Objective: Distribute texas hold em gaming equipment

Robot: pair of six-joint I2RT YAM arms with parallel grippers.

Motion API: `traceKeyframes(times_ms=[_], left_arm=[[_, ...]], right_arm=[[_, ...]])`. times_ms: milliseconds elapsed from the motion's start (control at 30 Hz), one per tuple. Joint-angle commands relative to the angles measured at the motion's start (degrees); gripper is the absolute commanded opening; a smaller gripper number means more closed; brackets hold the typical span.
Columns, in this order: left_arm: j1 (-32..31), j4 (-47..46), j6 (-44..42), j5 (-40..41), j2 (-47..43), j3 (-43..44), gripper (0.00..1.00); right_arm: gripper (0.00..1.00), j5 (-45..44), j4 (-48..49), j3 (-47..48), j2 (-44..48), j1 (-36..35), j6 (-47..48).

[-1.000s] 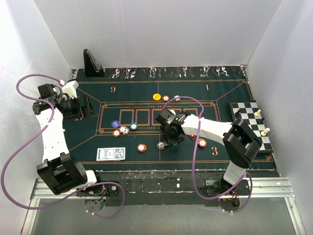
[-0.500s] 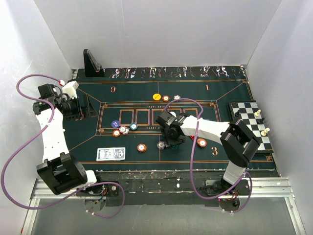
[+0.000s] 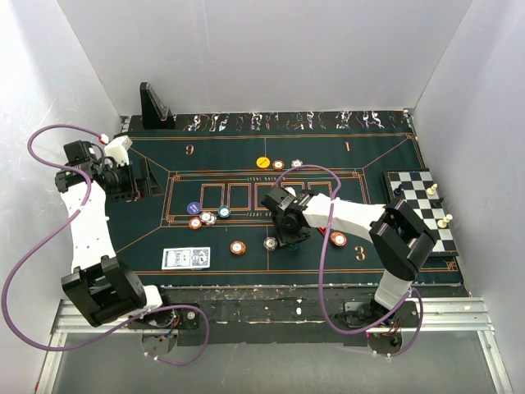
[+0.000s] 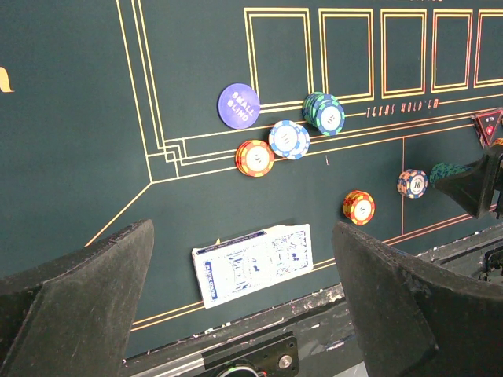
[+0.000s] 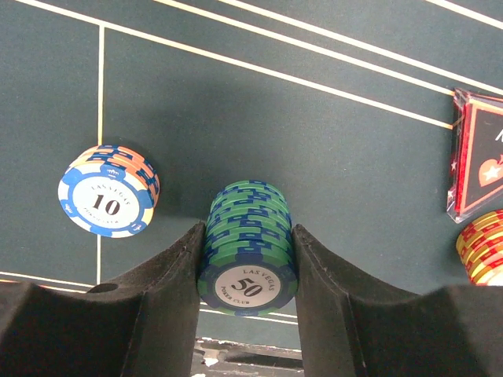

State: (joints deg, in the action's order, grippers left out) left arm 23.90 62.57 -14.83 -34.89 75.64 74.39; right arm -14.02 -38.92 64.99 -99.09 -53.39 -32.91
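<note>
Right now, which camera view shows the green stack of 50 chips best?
The right wrist view: the green chip stack sits central between the fingers of the right gripper, both touching it, its 50 readable. In the top view the gripper hides it. The left wrist view shows only a green sliver at the far right.

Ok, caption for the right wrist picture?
Right end effector clasping a green chip stack, beside a 10 chip.

left gripper [image 4: 242,234] hangs with jaws spread wide, right gripper [image 5: 249,232] low, jaws clamping a green chip stack [image 5: 247,255]
</note>
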Motion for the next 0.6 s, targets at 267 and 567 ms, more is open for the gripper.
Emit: traceKeyframes(times_ms=[267,567], left_arm=[[0.2,0.0,-0.6,-0.4,-2.4,-1.2,0.98],[0.3,-0.1,-0.6,-0.4,-2.6,-0.9,0.98]], right_arm=[[0.43,-1.6,-2.7,2.2,4.1,-0.1,0.1],[0.48,-1.4,-3.1,2.9,3.4,-0.1,0.8]])
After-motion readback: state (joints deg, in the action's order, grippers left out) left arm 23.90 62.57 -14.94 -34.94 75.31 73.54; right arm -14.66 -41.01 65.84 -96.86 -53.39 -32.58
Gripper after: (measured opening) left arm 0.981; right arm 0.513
